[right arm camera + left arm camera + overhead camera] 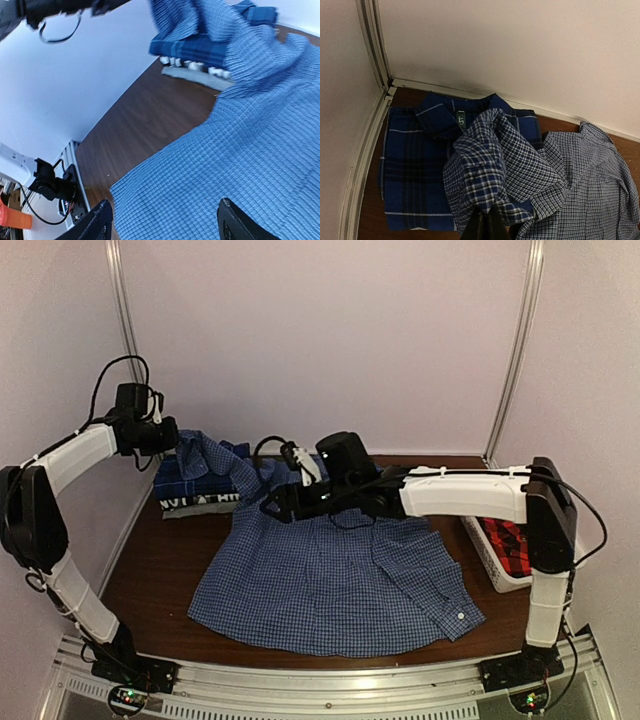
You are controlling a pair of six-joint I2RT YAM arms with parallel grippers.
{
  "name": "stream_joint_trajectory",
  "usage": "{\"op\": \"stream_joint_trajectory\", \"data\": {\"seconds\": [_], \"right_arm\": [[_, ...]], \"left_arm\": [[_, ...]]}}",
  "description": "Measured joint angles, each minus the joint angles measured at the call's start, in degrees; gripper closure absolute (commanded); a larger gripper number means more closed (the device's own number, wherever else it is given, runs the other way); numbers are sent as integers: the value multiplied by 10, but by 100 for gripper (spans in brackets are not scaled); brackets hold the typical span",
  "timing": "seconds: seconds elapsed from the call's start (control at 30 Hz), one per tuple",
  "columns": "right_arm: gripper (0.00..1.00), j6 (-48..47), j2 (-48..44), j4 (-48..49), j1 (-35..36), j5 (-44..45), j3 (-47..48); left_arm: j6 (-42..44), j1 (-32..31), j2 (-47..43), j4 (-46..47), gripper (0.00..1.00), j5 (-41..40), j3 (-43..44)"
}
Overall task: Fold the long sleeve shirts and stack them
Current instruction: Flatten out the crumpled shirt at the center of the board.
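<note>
The blue-and-white fine check shirt [335, 580] lies spread on the table, back up, with one sleeve [205, 458] lifted to the far left. My left gripper [176, 437] is shut on that sleeve [492, 165], its fingertips [487, 226] pinching the bunched cloth above the folded darker blue plaid shirt [412, 165]. My right gripper [165, 225] stands open well above the check shirt's body [250, 150], nothing between its fingers; in the top view this gripper [274, 504] hovers near the shirt's collar end. The red-and-black plaid shirt [508, 543] lies in the basket.
The white slatted basket [484, 552] stands at the table's right edge. The folded dark plaid shirt [200, 485] rests on a black-and-white folded item, with a pale grey one below it, in the far left corner. Walls and metal rails [370, 45] close in behind and at both sides.
</note>
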Motion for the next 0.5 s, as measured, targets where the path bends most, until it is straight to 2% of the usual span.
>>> {"op": "stream_joint_trajectory", "data": {"seconds": [0.07, 0.23, 0.4, 0.5], "right_arm": [[26, 0, -38, 0, -27, 22, -40], [25, -1, -111, -20, -89, 78, -135], [23, -10, -173, -72, -115, 129, -214], [21, -22, -205, -108, -120, 165, -241]], "left_arm": [[-2, 0, -9, 4, 82, -4, -17], [-7, 0, -10, 2, 43, -7, -48], [-10, -2, -18, -19, 22, -17, -50], [-6, -14, -43, -38, 15, -42, -49]]}}
